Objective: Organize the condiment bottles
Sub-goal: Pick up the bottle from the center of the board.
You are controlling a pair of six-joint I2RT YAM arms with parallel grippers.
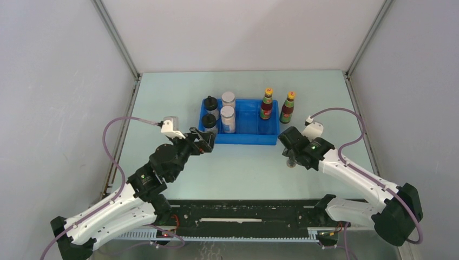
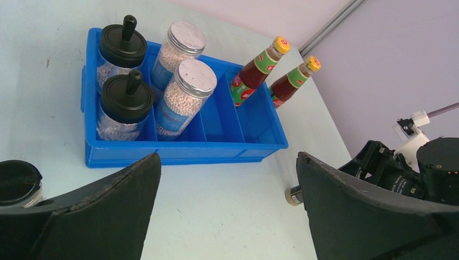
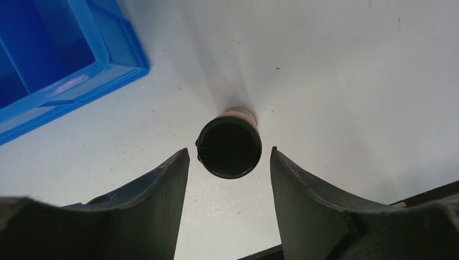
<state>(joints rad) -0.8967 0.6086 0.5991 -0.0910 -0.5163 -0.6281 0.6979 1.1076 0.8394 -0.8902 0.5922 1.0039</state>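
Note:
Two black knob-capped bottles (image 1: 209, 112) and two clear white-lidded bottles (image 1: 228, 111) stand in the left compartments of the blue tray (image 1: 243, 140). One slim orange-capped bottle (image 1: 266, 104) stands in a right compartment; the other (image 1: 287, 107) stands just outside the tray's right wall. My right gripper (image 3: 229, 153) is open above a short dark black-lidded bottle (image 3: 229, 147), which stands on the table between the fingertips without touching them. My left gripper (image 2: 228, 158) is open and empty in front of the tray. A second short dark bottle (image 2: 19, 181) stands just left of its left finger.
The tray (image 2: 184, 151) has unfilled compartments at centre and right. The enclosure's walls and metal posts bound the table on three sides. A black rail (image 1: 243, 214) runs along the near edge by the arm bases.

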